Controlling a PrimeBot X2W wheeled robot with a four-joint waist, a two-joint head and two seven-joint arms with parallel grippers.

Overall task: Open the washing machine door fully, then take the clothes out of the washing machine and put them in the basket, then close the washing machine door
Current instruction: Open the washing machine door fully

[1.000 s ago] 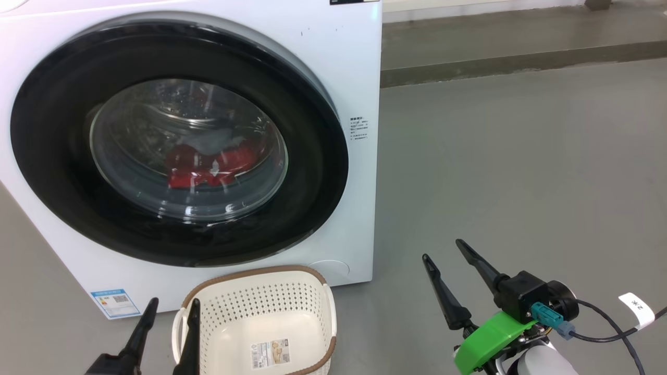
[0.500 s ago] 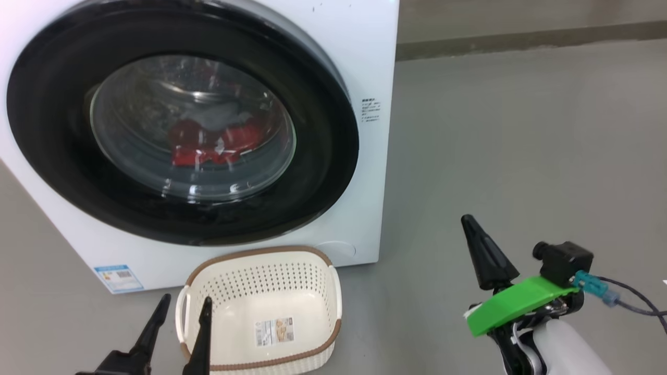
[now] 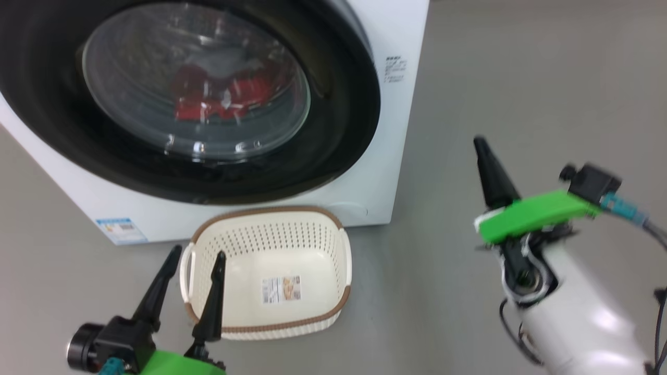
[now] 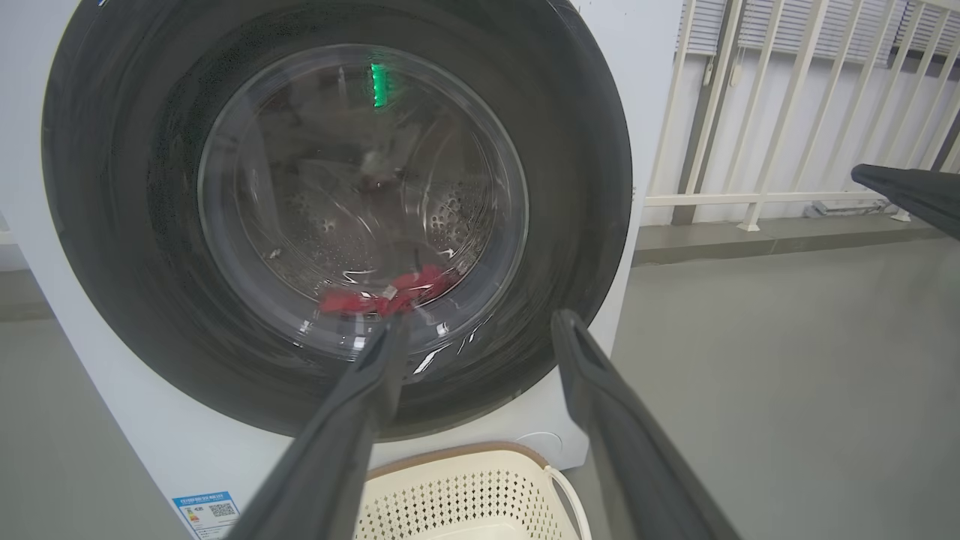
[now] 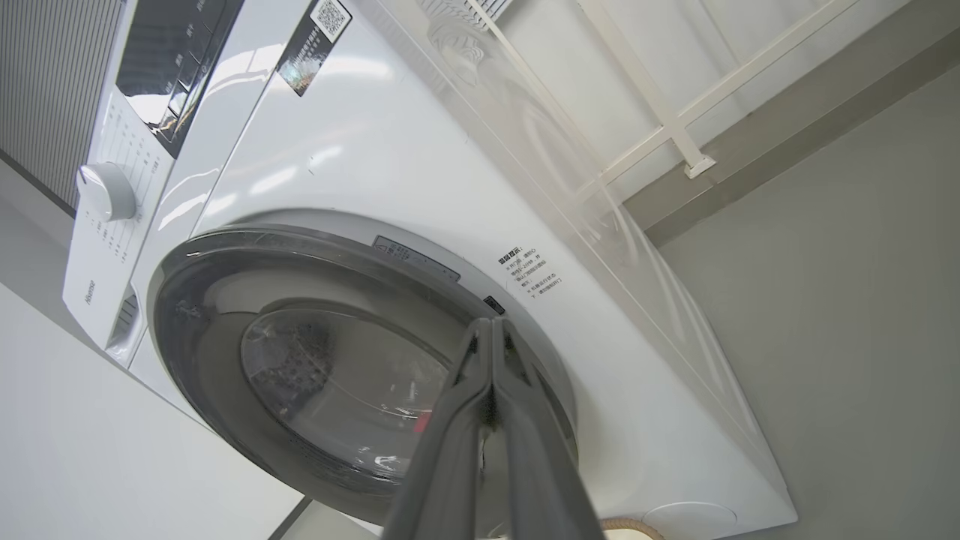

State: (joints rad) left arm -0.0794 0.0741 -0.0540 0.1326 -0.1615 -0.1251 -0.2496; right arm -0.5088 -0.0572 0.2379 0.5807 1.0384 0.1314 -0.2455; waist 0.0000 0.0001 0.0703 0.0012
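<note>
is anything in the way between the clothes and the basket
Yes. The washing machine door covers the opening, so its glass stands between the clothes inside and the basket in front, below it.

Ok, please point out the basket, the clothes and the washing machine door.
Basket (image 3: 271, 234), head view, perforated back wall.
Clothes (image 3: 242, 96), head view, red fabric behind glass.
Washing machine door (image 3: 344, 104), head view, right black rim.

Lab-like test room; washing machine (image 3: 388, 156) standing free on smooth grey floor (image 3: 521, 78); white railing (image 4: 720, 199) behind.
</note>
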